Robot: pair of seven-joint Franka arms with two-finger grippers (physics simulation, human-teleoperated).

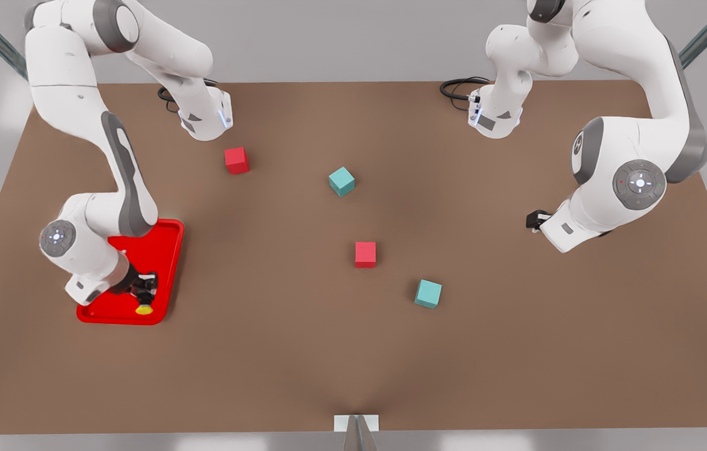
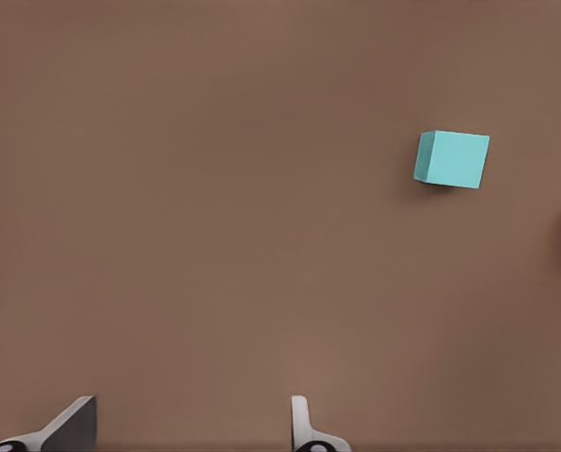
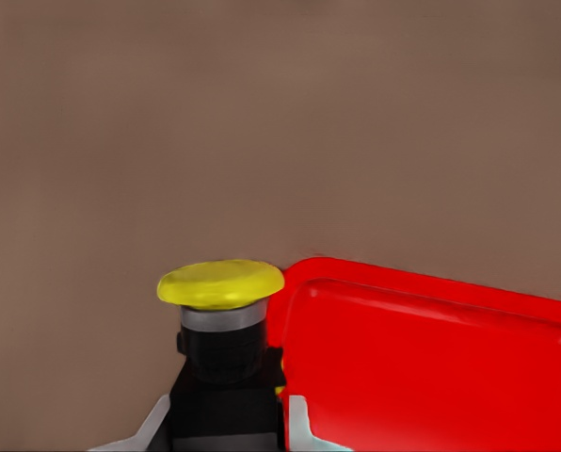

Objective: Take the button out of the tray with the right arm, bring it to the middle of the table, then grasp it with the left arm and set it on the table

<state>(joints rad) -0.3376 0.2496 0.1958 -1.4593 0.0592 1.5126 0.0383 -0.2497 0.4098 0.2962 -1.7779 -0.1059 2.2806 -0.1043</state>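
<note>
The right arm (image 1: pixel 99 207) hides part of the tray (image 1: pixel 168 250).

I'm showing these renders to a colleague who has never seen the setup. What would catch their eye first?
Probably the bright red tray at the front view's left, where the right gripper is shut on the yellow-capped button over the tray's near end. Next, two red and two teal cubes scattered mid-table. The left gripper waits open at the front view's right.
</note>
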